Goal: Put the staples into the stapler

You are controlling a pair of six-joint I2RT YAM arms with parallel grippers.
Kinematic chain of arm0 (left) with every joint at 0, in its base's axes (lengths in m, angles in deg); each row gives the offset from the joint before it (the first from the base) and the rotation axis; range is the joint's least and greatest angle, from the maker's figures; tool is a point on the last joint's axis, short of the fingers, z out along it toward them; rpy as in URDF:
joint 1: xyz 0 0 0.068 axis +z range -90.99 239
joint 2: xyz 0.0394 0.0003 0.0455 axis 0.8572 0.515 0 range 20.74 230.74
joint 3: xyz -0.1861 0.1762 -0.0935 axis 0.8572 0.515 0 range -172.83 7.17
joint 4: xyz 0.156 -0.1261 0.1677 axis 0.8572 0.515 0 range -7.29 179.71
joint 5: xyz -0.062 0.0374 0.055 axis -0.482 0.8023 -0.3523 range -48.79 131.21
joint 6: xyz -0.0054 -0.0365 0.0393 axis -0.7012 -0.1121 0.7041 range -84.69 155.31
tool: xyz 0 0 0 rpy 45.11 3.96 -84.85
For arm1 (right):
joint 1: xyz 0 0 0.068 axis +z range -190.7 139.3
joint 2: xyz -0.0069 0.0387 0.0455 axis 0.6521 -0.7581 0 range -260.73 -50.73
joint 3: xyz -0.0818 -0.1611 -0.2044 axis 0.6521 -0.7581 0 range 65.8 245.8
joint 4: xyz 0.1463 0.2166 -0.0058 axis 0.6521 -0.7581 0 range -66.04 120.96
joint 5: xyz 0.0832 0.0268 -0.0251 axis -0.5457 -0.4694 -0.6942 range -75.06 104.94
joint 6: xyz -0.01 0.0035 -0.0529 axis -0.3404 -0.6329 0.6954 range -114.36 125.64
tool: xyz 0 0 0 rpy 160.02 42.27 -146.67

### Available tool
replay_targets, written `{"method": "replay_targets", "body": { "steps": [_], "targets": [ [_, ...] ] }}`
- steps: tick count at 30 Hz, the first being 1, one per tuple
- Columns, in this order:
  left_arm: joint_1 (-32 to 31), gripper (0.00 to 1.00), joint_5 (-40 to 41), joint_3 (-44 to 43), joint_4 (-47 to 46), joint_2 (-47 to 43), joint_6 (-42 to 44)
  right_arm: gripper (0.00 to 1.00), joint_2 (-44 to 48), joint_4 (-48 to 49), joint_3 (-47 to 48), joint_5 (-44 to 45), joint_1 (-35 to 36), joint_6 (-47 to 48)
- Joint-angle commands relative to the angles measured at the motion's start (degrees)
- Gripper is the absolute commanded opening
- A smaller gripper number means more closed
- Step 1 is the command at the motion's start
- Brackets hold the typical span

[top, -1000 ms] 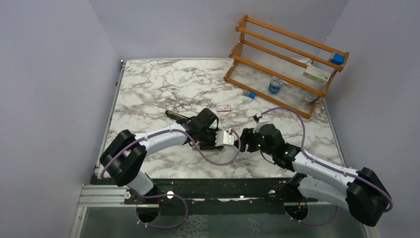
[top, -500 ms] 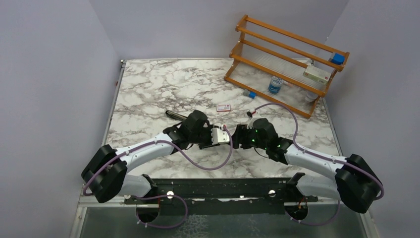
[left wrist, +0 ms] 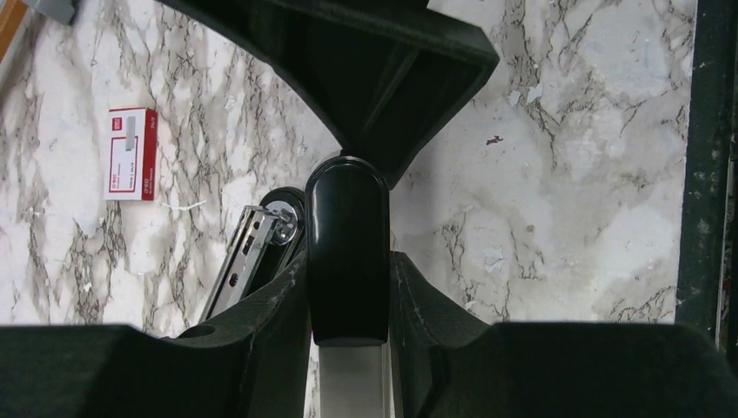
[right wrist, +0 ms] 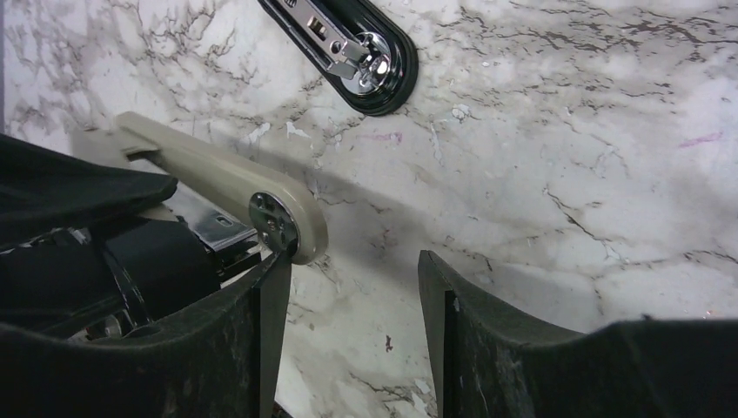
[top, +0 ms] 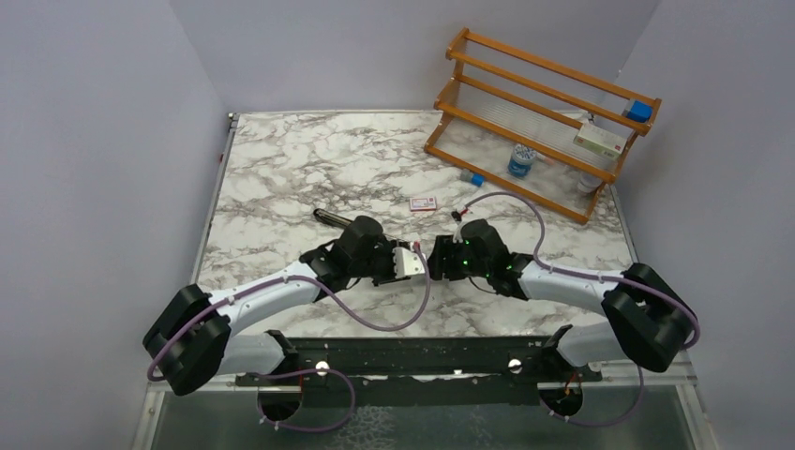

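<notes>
Marble tabletop (top: 309,159), grey walls all round, and one wooden rack (top: 539,103) in the far right corner. So your setup's got two staplers (left wrist: 346,226), one staples box (left wrist: 132,153) and two end effectors meeting nose to nose mid-table.

Your left end effector (left wrist: 348,279) is clamped on one stapler's black top arm, fingers pressed against both its sides. The stapler is swung open, and the other stapler's silver channel (left wrist: 248,252) angles off just left of that grip. The staples box lies flat on the marble further left in that wrist view, well apart from the fingers.

Your right end effector (right wrist: 352,261) has its fingers apart with only bare marble between them. From its wrist camera, the other stapler's rounded black end with the chrome bit sits up ahead, not touching. A beige bar (right wrist: 218,178) runs right beside its left finger; I can't tell what it belongs to.

Compared with a second ago, your right end effector is further left and your right arm is stretched out flatter. The staples box hasn't budged.
</notes>
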Motion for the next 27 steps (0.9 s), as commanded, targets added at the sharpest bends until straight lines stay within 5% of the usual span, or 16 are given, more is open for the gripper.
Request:
{"method": "replay_targets", "body": {
  "steps": [1, 11, 20, 27],
  "targets": [
    [-0.01, 0.00, -9.27, 0.50, -10.58, -6.06, -2.27, 0.56, -4.85, -1.73, -0.52, 7.55, -0.67, 2.74],
    [0.98, 0.00, -12.23, 1.96, -11.76, -8.72, -3.63, 0.56, -5.48, 2.73, -2.12, 3.21, -0.69, 1.58],
    [2.46, 0.00, -8.59, 2.74, -11.54, -7.87, -3.62, 0.57, 12.48, -8.11, -0.66, 10.63, -0.71, 3.58],
    [2.75, 0.00, -7.66, 4.60, -17.11, -8.06, -6.49, 0.53, 24.26, -6.87, -2.06, 4.50, -0.71, -1.40]
  ]
}}
